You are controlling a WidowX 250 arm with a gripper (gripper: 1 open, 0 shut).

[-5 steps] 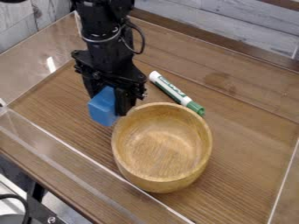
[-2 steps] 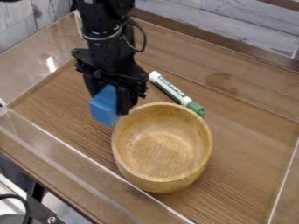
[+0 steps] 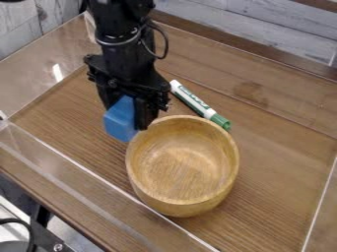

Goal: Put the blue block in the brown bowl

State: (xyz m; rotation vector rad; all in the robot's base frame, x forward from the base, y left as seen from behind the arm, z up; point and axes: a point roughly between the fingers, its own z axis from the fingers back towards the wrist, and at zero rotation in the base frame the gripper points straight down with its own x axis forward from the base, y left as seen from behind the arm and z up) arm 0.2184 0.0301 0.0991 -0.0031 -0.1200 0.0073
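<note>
The blue block [image 3: 120, 120] hangs upright between the black fingers of my gripper [image 3: 124, 110], which is shut on it and points straight down. It sits just left of the brown bowl [image 3: 183, 164], close to the bowl's upper-left rim and slightly above the wooden table. The bowl is round, light wood with visible grain, and holds nothing. My black arm rises from the gripper toward the top of the view.
A white-and-green marker pen [image 3: 198, 105] lies on the table behind the bowl, right of my gripper. Clear low walls [image 3: 79, 187] edge the wooden work surface at the front and left.
The gripper with the block has drifted a hair to the right, toward the bowl; otherwise nothing differs.
</note>
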